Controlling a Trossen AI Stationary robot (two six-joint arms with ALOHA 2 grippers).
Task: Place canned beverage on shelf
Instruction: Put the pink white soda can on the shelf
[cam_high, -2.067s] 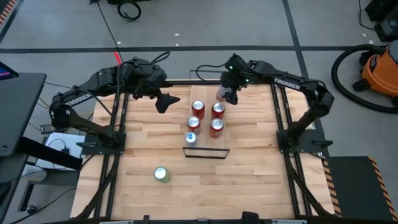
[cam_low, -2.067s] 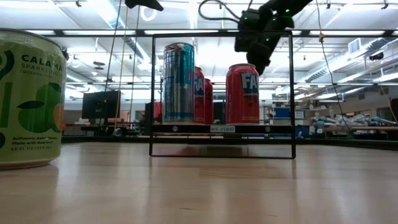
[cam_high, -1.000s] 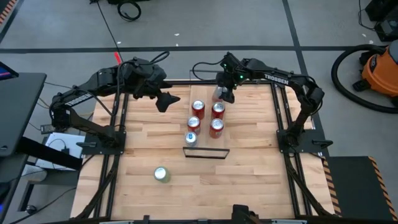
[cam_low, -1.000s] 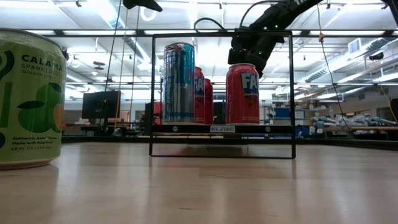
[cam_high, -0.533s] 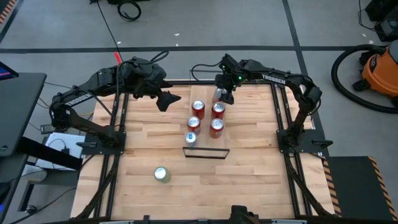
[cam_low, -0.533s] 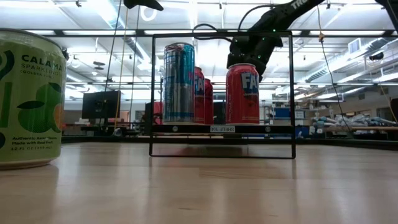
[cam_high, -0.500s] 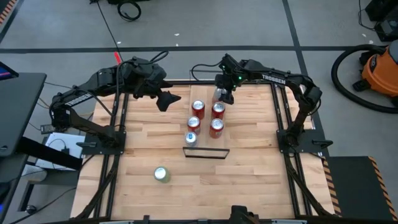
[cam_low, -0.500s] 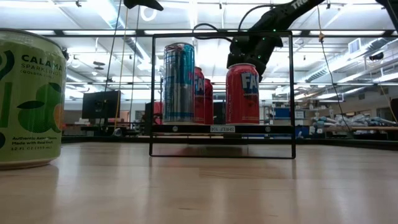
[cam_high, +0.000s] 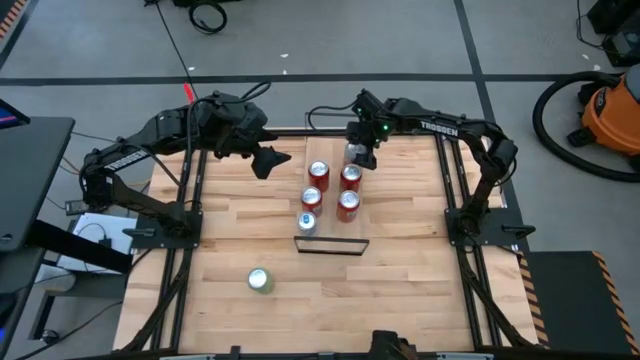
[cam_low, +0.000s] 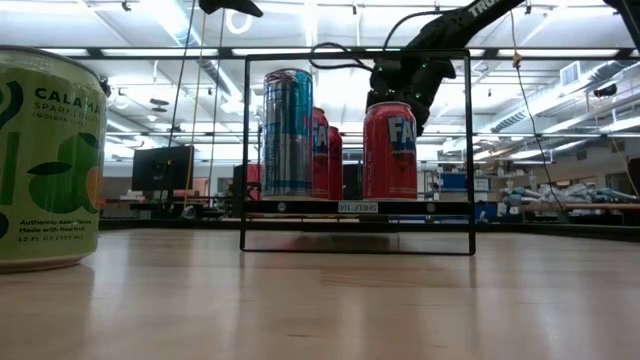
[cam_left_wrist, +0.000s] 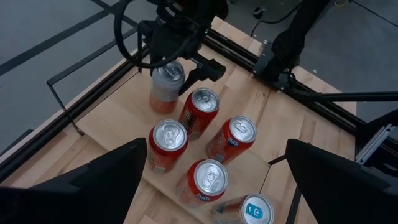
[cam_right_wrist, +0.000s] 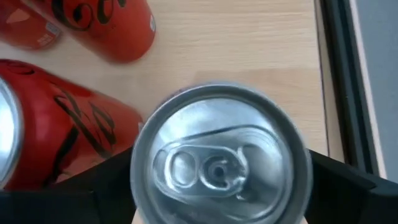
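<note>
Six cans are carried upright by the shelf (cam_high: 331, 243) on the table (cam_high: 400, 290); a green can (cam_high: 260, 281) stands apart from the shelf.

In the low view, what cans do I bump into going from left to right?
Green can → tall blue can → red can. More red cans hide behind the blue one, so their order is unclear.

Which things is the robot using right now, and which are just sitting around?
Using: right gripper, around the silver-topped can; the shelf.
Sitting around: red cans and blue can on the shelf; green can alone; left gripper, idle; orange vacuum.
</note>
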